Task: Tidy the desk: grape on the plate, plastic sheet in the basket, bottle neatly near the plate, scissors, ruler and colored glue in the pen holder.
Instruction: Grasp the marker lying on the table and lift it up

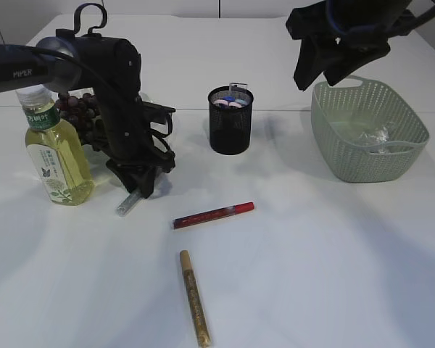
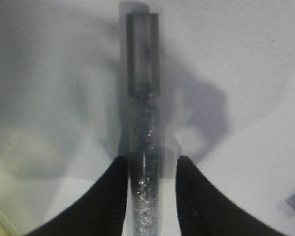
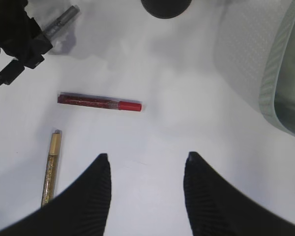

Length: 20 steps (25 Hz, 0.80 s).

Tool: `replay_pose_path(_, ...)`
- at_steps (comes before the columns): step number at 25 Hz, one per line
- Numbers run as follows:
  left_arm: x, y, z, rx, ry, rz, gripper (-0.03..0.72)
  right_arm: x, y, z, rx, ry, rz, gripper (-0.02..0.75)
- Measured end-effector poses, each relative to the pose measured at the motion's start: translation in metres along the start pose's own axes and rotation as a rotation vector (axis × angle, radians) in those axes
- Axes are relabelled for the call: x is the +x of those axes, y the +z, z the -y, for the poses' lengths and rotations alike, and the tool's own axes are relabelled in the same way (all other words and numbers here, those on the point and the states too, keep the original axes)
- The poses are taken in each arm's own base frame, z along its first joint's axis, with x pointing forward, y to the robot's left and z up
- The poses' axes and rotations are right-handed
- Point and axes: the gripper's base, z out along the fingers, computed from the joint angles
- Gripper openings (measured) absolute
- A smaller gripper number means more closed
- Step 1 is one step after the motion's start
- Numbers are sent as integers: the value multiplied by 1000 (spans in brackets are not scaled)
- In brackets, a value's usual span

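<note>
My left gripper (image 1: 139, 187) (image 2: 150, 164) is down at the table, open, with its jaws on either side of a silver glitter glue pen (image 1: 127, 204) (image 2: 143, 73); the left jaw touches it and a gap shows at the right jaw. A red glue pen (image 1: 214, 215) (image 3: 99, 102) and a gold glue pen (image 1: 193, 297) (image 3: 51, 167) lie on the table in front. The black mesh pen holder (image 1: 230, 123) holds several items. My right gripper (image 1: 322, 72) (image 3: 146, 157) is open and empty, high above the table near the basket (image 1: 370, 170).
A yellow drink bottle (image 1: 54, 148) stands at the left. Dark grapes (image 1: 76, 109) lie behind it, partly hidden by my left arm. The green basket holds a clear plastic sheet (image 1: 373, 136). The basket's wall also shows in the right wrist view (image 3: 280, 64).
</note>
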Motion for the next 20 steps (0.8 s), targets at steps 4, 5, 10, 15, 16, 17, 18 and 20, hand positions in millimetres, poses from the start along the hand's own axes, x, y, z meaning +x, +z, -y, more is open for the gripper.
replay_pose_path(4, 0, 3, 0, 2, -1, -7, 244, 0, 0, 0, -1, 1, 0, 386)
replay_pose_path(5, 0, 3, 0, 2, -1, -7, 243, 0, 0, 0, -1, 1, 0, 386)
replay_pose_path(10, 0, 5, 0, 2, -1, -9, 243, 0, 0, 0, -1, -2, 0, 386)
replay_pose_path(15, 0, 5, 0, 0, 4, -9, 205, 0, 0, 0, -1, -7, 0, 386)
replay_pose_path(16, 0, 5, 0, -2, 6, -9, 185, 0, 0, 0, -1, -7, 0, 386)
replay_pose_path(17, 0, 5, -1, -4, 8, -10, 163, 0, 0, 0, -1, -7, 0, 386)
replay_pose_path(18, 0, 5, -1, -5, 9, -10, 146, 0, 0, 0, -1, -7, 0, 386)
replay_pose_path(20, 0, 5, -1, -5, 9, -10, 121, 0, 0, 0, -1, -7, 0, 386)
